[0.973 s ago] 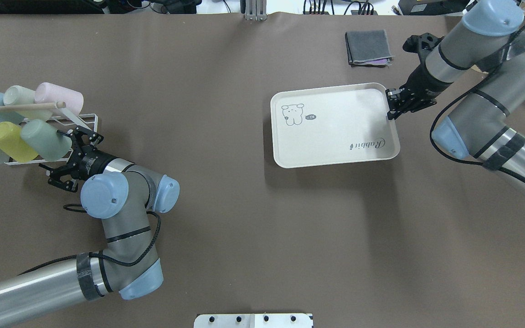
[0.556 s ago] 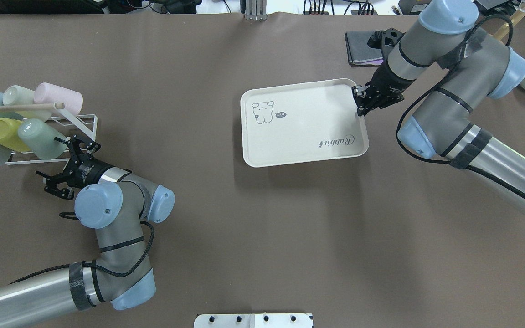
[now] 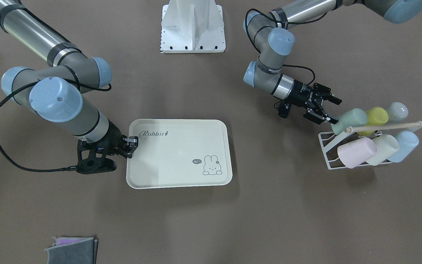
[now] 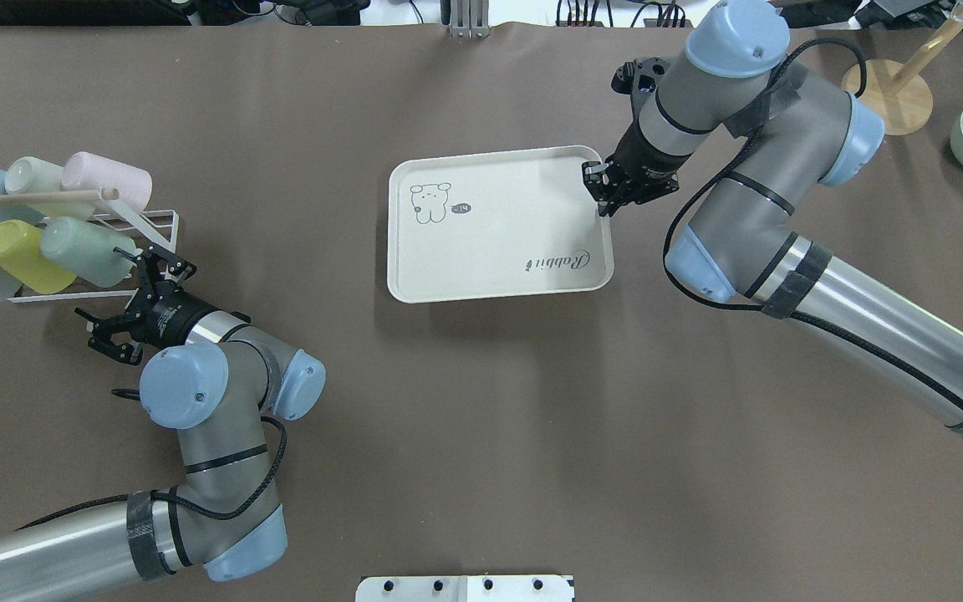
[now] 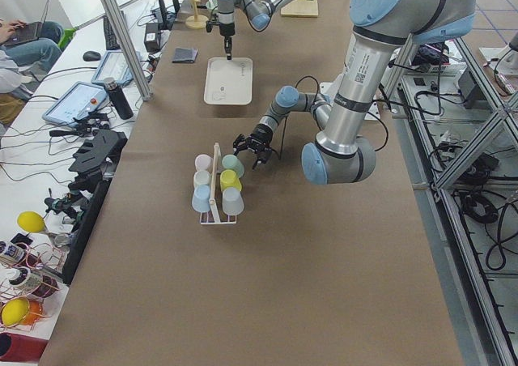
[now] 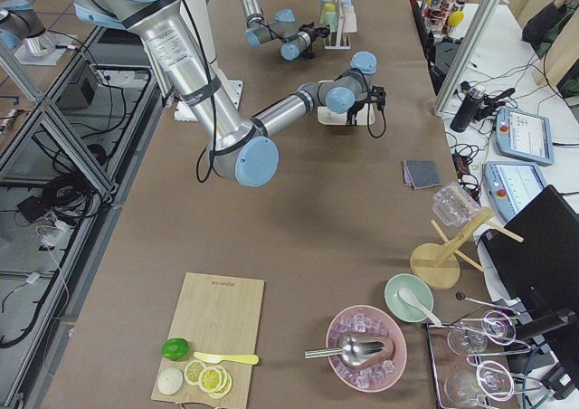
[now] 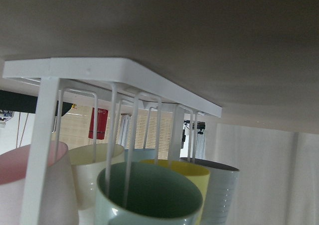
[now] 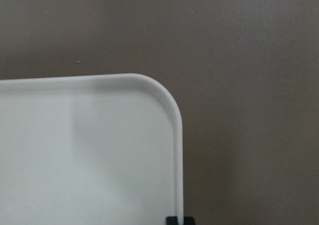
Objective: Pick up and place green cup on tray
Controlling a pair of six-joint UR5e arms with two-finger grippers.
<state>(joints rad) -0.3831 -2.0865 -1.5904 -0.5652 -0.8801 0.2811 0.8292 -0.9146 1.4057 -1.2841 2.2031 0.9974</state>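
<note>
While the right gripper pinches the tray rim, left gripper spread wide, beside the green cup on the rack.

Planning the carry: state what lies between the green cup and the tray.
Overhead view: past the rack's edge and the open left hand, only bare table up to the tray.

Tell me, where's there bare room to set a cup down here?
The tray is bare between the bunny drawing and the Rabbit script; the right gripper pinches its rim. Crowded: the rack, where the open left gripper hovers by the green cup.
</note>
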